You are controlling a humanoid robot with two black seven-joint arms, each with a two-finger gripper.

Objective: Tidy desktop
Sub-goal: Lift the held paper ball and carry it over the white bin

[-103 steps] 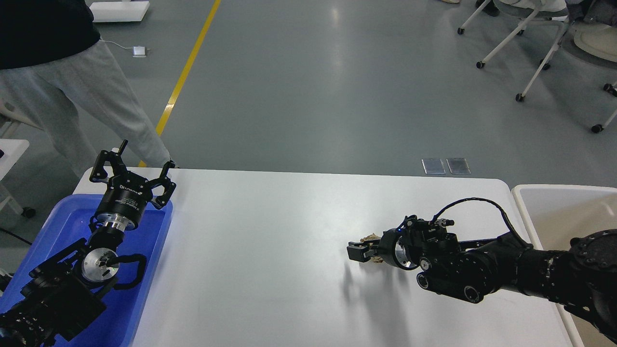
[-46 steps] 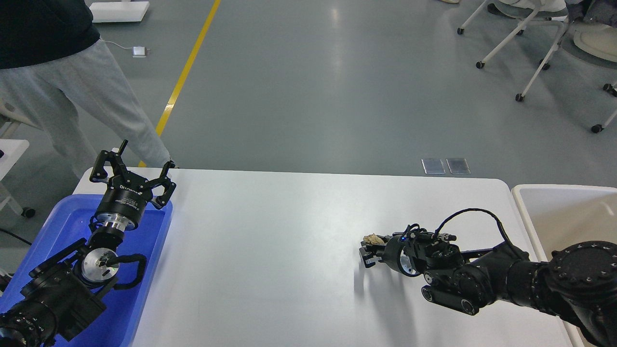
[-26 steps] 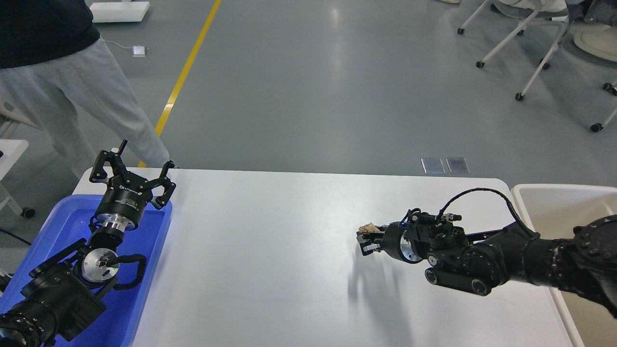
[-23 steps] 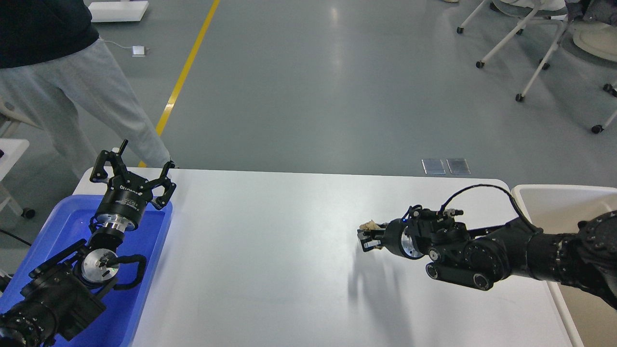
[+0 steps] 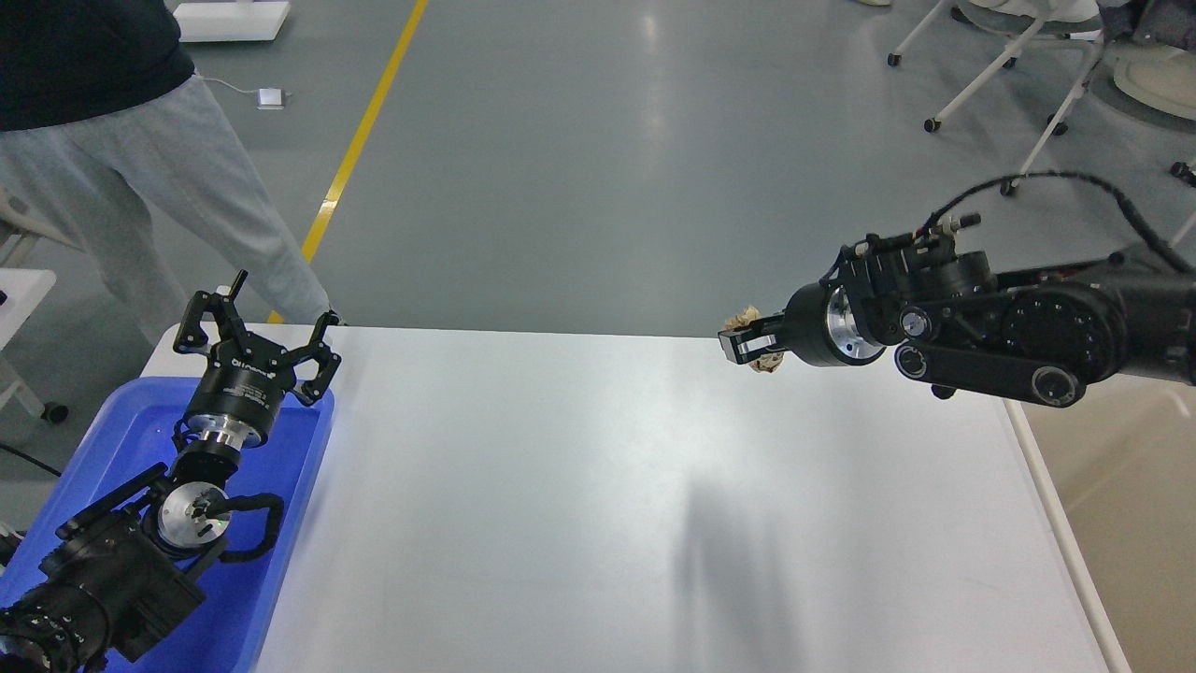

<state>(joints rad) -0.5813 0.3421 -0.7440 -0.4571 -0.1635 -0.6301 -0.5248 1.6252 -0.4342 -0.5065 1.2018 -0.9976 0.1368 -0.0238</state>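
The desktop (image 5: 579,486) is a large glossy white tabletop filling the lower middle of the head view. My right gripper (image 5: 747,342) is shut on a small crumpled beige paper scrap (image 5: 759,363) and holds it high above the desktop's far right part. My left gripper (image 5: 257,327) is open and empty, hovering over the far end of a blue tray (image 5: 280,523) at the left edge of the desktop.
An off-white bin with a beige inside (image 5: 1135,523) stands just past the desktop's right edge, partly behind my right arm. A person in grey trousers (image 5: 140,187) stands at the far left corner. Wheeled chairs (image 5: 1009,84) stand on the floor at the back right.
My right gripper closed on the paper scrap on the desktop, then lifted it well up and a little to the right. The left arm has not moved.
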